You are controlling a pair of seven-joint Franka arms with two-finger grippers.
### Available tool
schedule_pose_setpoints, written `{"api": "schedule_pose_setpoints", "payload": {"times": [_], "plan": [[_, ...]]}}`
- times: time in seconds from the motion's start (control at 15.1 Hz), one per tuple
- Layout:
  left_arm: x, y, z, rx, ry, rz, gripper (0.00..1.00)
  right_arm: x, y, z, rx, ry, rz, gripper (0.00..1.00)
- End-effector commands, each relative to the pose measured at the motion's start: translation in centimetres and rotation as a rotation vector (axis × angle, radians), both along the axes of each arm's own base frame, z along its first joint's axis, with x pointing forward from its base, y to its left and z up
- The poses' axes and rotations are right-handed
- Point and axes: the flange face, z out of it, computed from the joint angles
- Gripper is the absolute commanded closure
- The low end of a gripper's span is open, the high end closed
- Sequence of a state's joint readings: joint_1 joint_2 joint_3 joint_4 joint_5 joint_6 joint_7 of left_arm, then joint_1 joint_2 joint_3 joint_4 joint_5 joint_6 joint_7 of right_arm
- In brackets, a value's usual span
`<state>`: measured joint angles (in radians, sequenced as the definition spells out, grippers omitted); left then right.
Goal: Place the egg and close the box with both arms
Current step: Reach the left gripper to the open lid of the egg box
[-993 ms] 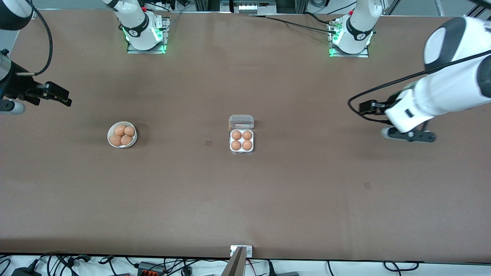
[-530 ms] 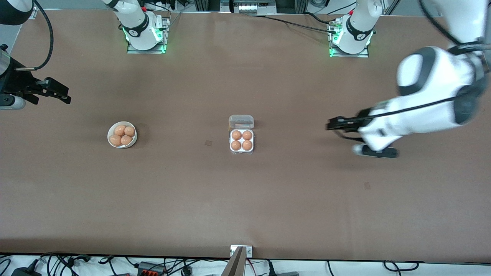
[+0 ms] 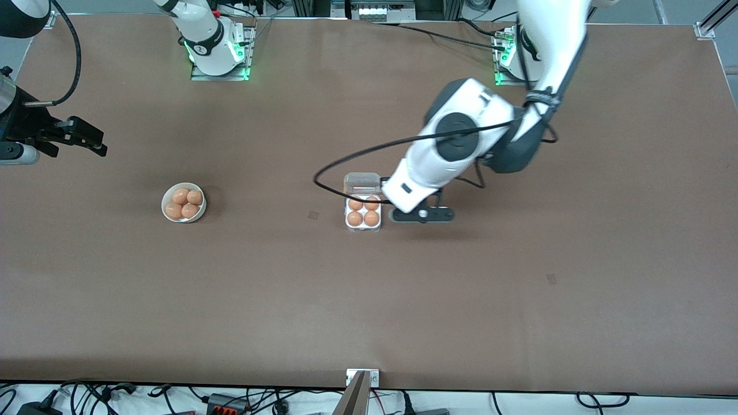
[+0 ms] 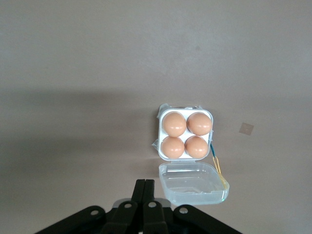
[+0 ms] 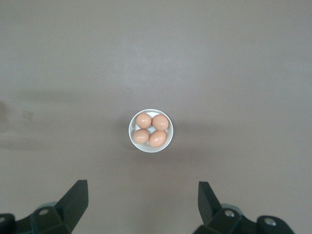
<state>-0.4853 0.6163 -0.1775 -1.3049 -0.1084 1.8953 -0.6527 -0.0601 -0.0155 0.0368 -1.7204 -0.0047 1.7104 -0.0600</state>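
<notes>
2 white arms work over the brown table [image 3: 369, 300]. From its base at the table's back edge the left arm [image 3: 461, 138] reaches in low over the middle, and the left gripper [image 4: 145, 192] hangs with its fingers [image 4: 139, 187] pressed together, tips just short of the flipped-back clear lid [image 4: 194, 183]. Past that lid, away from the fingertips, sits the box [image 3: 363, 212], all 4 cells filled with an egg [image 4: 174, 124] each. At the table's end, the right arm waits; its right gripper [image 5: 144, 200] has its fingers [image 5: 78, 195] spread wide apart, high above a white bowl [image 5: 150, 130] holding 4 more eggs, the bowl lying ahead of the gap between them.
</notes>
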Motion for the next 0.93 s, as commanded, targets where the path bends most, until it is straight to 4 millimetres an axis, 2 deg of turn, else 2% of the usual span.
{"api": "schedule_pose_setpoints", "payload": {"times": [0.0,0.13,0.26,0.33,0.4,0.66,0.86], "plan": [[0.8,-0.4,-0.4,0.021,-0.008,0.001,0.99,-0.2,-0.2,-0.1,-0.006,-0.003,0.017,0.0],[-0.1,-2.6,-1.3,-0.001,-0.031,-0.021,0.99,-0.2,-0.7,0.0,-0.003,-0.005,0.005,0.0],[-0.5,-3.5,-2.6,-0.003,-0.028,-0.033,0.99,-0.3,-0.6,-0.2,-0.004,0.0,0.007,0.0],[-1.5,-4.9,-3.6,0.003,-0.017,-0.06,0.99,-0.4,-1.1,-0.2,-0.004,0.006,-0.002,0.0],[-1.8,-5.2,-4.4,0.009,-0.008,-0.067,0.99,-0.5,-1.2,-0.1,-0.002,0.007,-0.005,0.0],[-4.3,-7.3,-4.7,0.033,0.016,-0.133,0.99,-0.9,-1.1,0.1,-0.002,0.026,-0.015,0.0],[-5.4,-7.4,-4.5,0.063,0.055,-0.156,0.99,-1.3,-0.6,0.5,-0.001,0.03,-0.01,0.0]]}}
